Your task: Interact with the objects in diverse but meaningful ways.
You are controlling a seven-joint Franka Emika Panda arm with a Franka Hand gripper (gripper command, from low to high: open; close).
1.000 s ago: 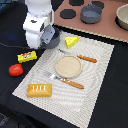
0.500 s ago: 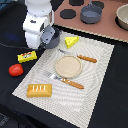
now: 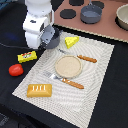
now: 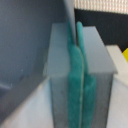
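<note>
My gripper (image 3: 46,39) hangs at the back left corner of the striped placemat (image 3: 97,65). It is shut on the thin rim of a blue-grey pot (image 3: 51,37). In the wrist view the teal pads (image 4: 74,85) press together, with the pot's grey wall (image 4: 30,40) beside them. A yellow cheese wedge (image 3: 71,41) lies just to the exterior view's right of the pot. Off the mat on the dark table lie the yellow red-marked packet (image 3: 27,56) and the red tomato (image 3: 16,70). The orange-brown bread loaf (image 3: 39,90) rests on the mat's near left corner.
A tan round plate (image 3: 67,66) sits mid-mat, with a knife (image 3: 86,58) behind it and a fork (image 3: 67,81) in front. At the back, a brown stove board (image 3: 107,27) carries a second grey pot (image 3: 91,13), dark burner discs and a beige bowl (image 3: 123,17).
</note>
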